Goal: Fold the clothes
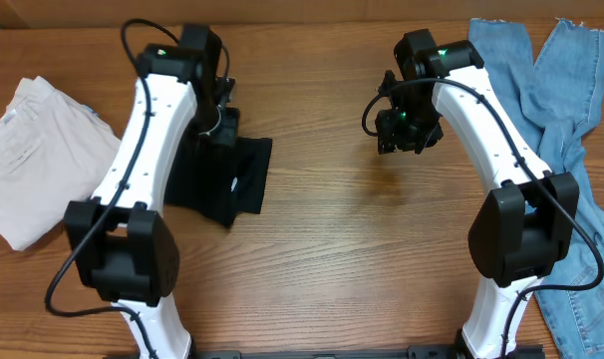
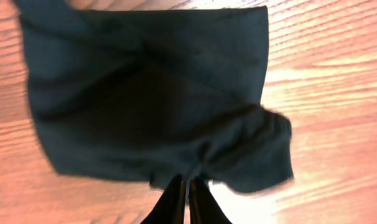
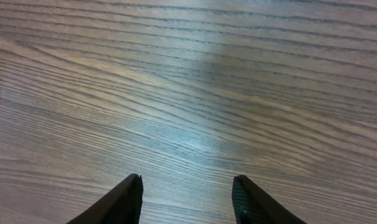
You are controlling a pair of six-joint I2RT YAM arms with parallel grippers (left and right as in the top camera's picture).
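Note:
A black garment point(image 1: 232, 179) lies partly folded on the wooden table left of centre. It fills the left wrist view point(image 2: 145, 93), with one corner bunched up. My left gripper point(image 2: 188, 183) is shut and empty above the black garment; in the overhead view it sits over the cloth's upper left part point(image 1: 222, 125). My right gripper point(image 3: 187, 180) is open and empty above bare wood, right of centre point(image 1: 402, 130). Blue jeans point(image 1: 551, 90) lie spread at the right edge. A beige garment point(image 1: 38, 160) lies folded at the far left.
Bare wood grain lies between the two arms and in the table's middle point(image 1: 362, 249). The right arm's links stand over the jeans. A strip of darker surface runs along the back edge of the table.

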